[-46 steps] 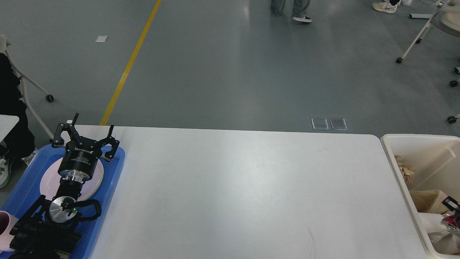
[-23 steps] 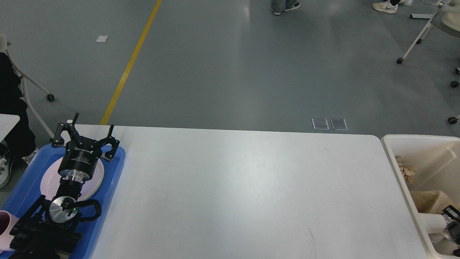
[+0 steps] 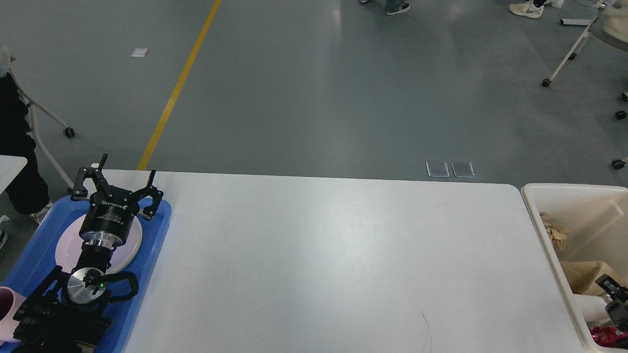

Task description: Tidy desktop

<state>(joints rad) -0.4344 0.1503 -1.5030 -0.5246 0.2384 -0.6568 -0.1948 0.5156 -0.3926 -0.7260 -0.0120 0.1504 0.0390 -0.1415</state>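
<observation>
The white desktop [image 3: 343, 255] fills the middle of the head view, and its surface shows bare. Over the blue tray [image 3: 159, 223] at the desktop's left end, my left gripper [image 3: 122, 180] hangs open above a pale pink plate [image 3: 66, 245], nothing between its fingers. Only a small dark part of my right gripper [image 3: 615, 304] shows at the lower right edge, inside the cream bin [image 3: 532, 201]. Its fingers cannot be told apart. A red crumpled thing [image 3: 606, 336] lies in the bin just below it.
A pink cup [image 3: 7, 309] stands at the tray's near left corner. The bin also holds brown paper scraps [image 3: 554, 233] and a cardboard piece [image 3: 581, 272]. Chair legs on castors [image 3: 67, 131] stand on the grey floor beyond the desktop.
The right gripper's visible part has shifted a little in the bin, and the red thing that was beside it now lies lower. The left arm has not moved.
</observation>
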